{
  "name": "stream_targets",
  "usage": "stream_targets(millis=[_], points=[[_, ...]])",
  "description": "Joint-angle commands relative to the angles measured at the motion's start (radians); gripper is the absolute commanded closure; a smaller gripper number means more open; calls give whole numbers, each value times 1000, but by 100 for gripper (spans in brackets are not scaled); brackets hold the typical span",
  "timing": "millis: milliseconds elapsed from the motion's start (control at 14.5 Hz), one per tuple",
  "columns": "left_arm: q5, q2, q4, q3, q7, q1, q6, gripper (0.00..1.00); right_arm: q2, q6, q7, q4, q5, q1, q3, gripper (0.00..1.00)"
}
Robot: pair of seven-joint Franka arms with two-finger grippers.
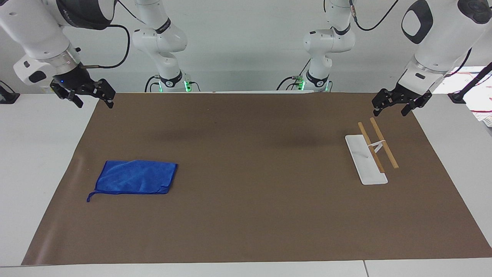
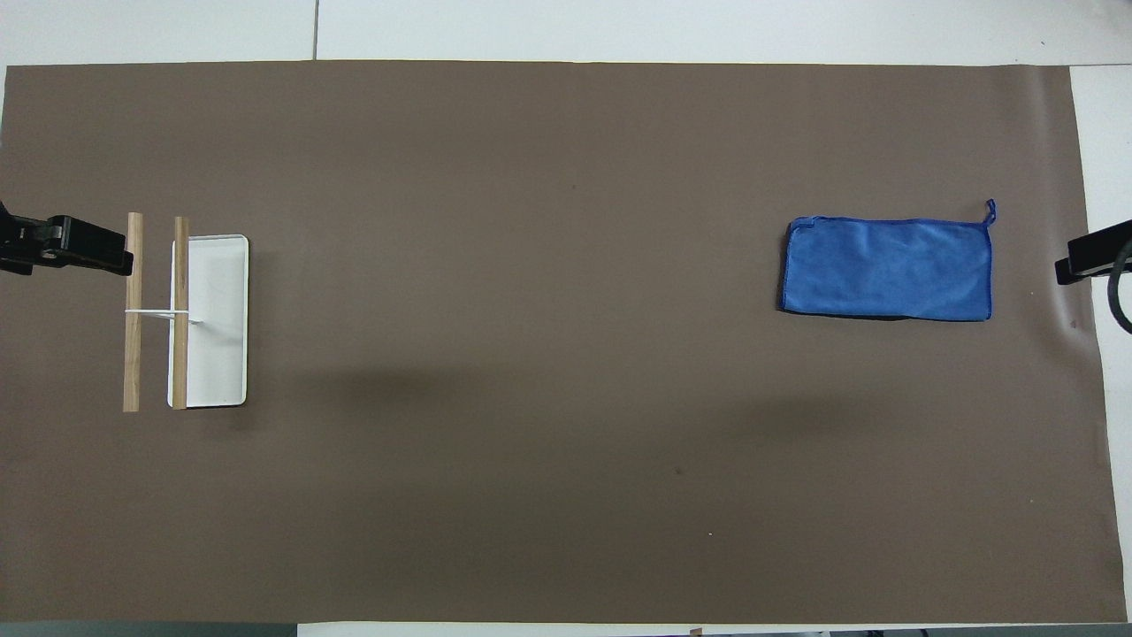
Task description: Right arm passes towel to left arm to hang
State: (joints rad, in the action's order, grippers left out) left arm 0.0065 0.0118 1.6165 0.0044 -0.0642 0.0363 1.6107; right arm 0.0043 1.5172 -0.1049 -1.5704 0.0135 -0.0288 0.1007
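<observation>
The blue towel [image 1: 134,177] lies flat on the brown mat at the right arm's end of the table, its loop cord [image 1: 90,196] trailing from one corner; it also shows in the overhead view [image 2: 887,268]. My right gripper [image 1: 95,103], with the blue light, is open and empty, raised over the mat's edge at that end, well apart from the towel. My left gripper [image 1: 390,111] is open and empty, raised over the mat beside the rack's wooden bars [image 1: 383,143]. The arm waits there.
The rack has a white base [image 1: 365,161] and two wooden bars on a thin white stand, at the left arm's end; it also shows in the overhead view [image 2: 217,354]. The brown mat [image 1: 246,215] covers most of the white table.
</observation>
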Motion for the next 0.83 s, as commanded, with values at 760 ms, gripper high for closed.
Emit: stream_targets(millis=[760], points=[[9, -12, 13, 2, 7, 1, 6, 0, 224, 711, -41, -398, -47, 47, -6, 0]])
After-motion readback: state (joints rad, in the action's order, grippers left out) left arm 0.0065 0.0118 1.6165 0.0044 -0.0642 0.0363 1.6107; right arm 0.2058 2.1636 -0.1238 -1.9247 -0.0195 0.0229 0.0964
